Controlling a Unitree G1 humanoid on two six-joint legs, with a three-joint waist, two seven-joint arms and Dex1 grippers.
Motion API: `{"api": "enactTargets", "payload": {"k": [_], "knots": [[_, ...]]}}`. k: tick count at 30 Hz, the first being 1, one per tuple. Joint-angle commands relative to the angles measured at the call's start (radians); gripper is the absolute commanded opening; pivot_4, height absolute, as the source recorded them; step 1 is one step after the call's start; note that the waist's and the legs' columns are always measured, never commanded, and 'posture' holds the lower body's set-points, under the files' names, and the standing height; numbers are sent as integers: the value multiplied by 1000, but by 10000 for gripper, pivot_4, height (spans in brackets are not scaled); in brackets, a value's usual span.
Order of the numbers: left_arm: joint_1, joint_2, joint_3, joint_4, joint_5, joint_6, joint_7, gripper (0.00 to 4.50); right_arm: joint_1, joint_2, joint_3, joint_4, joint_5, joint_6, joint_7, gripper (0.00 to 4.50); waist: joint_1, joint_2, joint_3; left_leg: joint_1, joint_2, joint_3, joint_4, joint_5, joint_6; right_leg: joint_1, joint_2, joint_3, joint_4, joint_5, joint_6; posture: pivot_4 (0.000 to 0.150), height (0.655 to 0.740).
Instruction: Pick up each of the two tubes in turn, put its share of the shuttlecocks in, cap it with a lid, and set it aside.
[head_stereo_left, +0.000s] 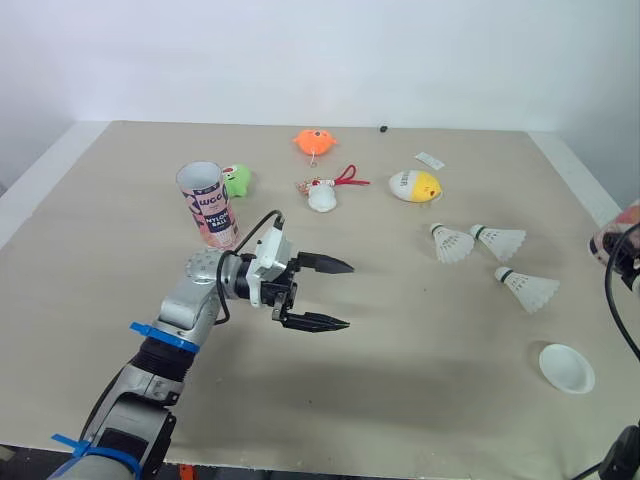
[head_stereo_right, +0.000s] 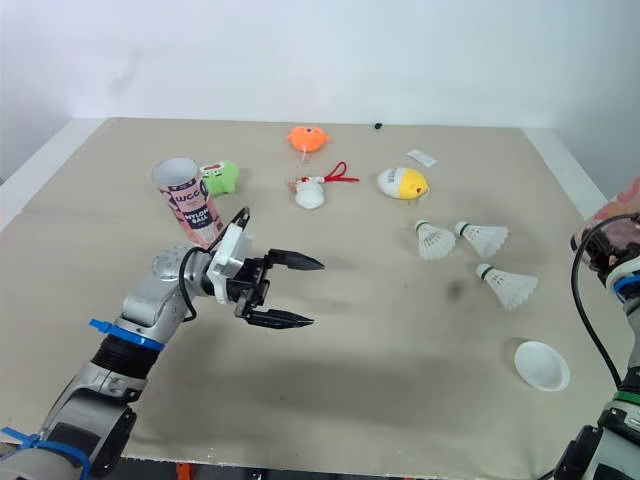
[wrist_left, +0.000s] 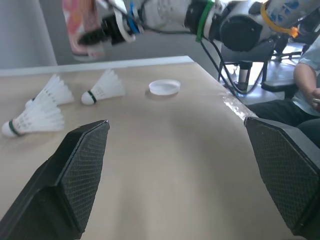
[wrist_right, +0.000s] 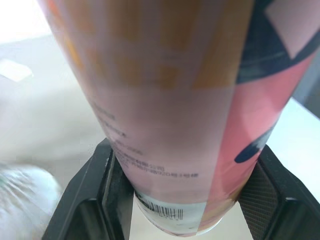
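The broad beige table (head_stereo_left: 420, 420) comes first. The left gripper (head_stereo_left: 349, 295) hovers above the middle of it, fingers spread wide with nothing between them. Just beyond that arm, on the robot's left, the standing tube (head_stereo_left: 210, 205) is upright and pink, its mouth capped, with a green toy (head_stereo_left: 238, 180) just beside it. At the right edge, the right gripper (wrist_right: 182, 197) is clamped around the held tube (wrist_right: 170, 100), clear of the tabletop. Three shuttlecocks (head_stereo_left: 499, 241) lie loose on the right, two side by side and one closer in. Closest of all sits the small white lid (head_stereo_left: 566, 367), on its own.
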Motion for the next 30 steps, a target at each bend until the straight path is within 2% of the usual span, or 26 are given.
{"api": "enactTargets", "payload": {"k": [1, 7, 15, 21, 25, 30], "knots": [[-52, -43, 28, 18, 1, -24, 41, 45000, 33, 4, -10, 8, -24, -61, -29, 26494, -3, 0, 0, 0, 0, 0, 0, 0, 0, 0, 0, 0, 0, 0, 2, 1500, 7400], [-113, -131, 82, 96, 24, -103, 161, 45000, 68, 55, 11, 4, -28, -83, -45, 26494, -17, 1, 0, 2, -1, 5, 1, 0, 0, 1, 0, 7, -1, 0, 10, 1500, 7400], [-130, -160, 98, 150, 53, -102, 252, 45000, 75, 85, 25, -5, -20, -83, -60, 26494, -19, 1, 0, 5, -1, 7, 0, 0, 0, 2, 1, 12, -1, 1, 12, 1500, 7400], [-116, -162, 88, 150, 58, -90, 255, 45000, 73, 88, 36, -9, -4, -63, -39, 26494, -19, 1, 0, 6, -1, 10, 0, 0, 0, 2, 1, 14, -2, 2, 13, 1500, 7400], [-111, -160, 85, 147, 63, -87, 248, 45000, 85, 86, 48, -59, 38, 12, 7, 43674, -21, 0, 0, 7, 0, 11, 0, 0, 0, 2, 2, 16, -2, 3, 13, 1500, 7400], [-105, -160, 82, 139, 64, -84, 240, 45000, 71, 69, 31, -60, 59, 46, 11, 44453, -20, 1, 0, 7, 0, 13, 0, 0, 0, 1, 2, 18, -2, 3, 13, 1500, 7400]]}}
